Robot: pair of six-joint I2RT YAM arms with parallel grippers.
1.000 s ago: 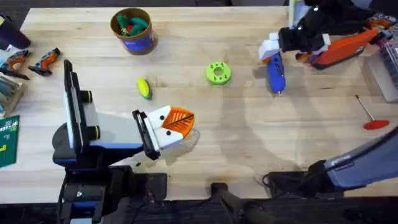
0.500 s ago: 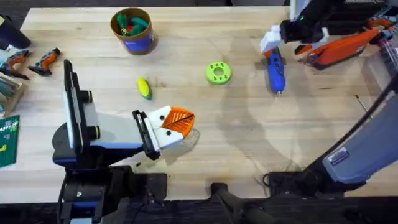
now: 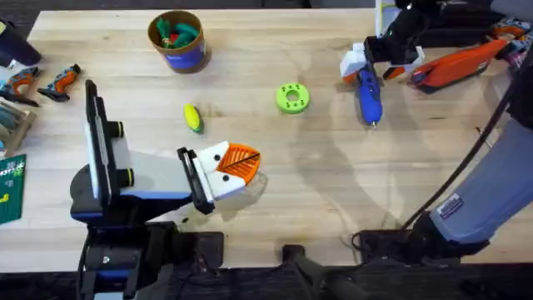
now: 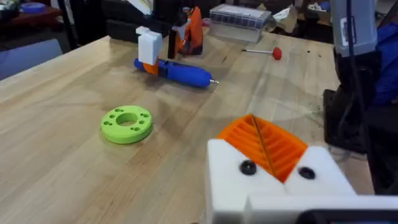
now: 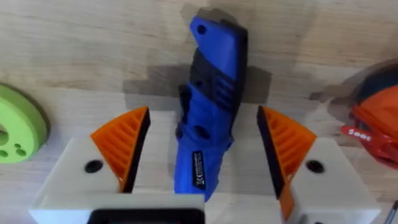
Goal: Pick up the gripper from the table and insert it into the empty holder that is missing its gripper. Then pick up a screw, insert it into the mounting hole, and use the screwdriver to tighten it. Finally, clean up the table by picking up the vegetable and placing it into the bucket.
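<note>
At the upper right of the overhead frame, the right gripper (image 3: pixel 360 67) hangs over the handle end of the screwdriver (image 3: pixel 368 97), which lies flat on the surface (image 3: pixel 333 183). Its jaws stand wide open, one orange pad on either side of the blue body, not touching it. The left gripper (image 3: pixel 236 167) sits left of centre, jaws closed on nothing. The vegetable (image 3: pixel 193 117) lies below the bucket (image 3: pixel 177 41).

two screwdrivers (image 3: pixel 367 93), one vegetable (image 3: pixel 193 117), one bucket (image 3: pixel 176 40), one green disc (image 3: pixel 291 97).
</note>
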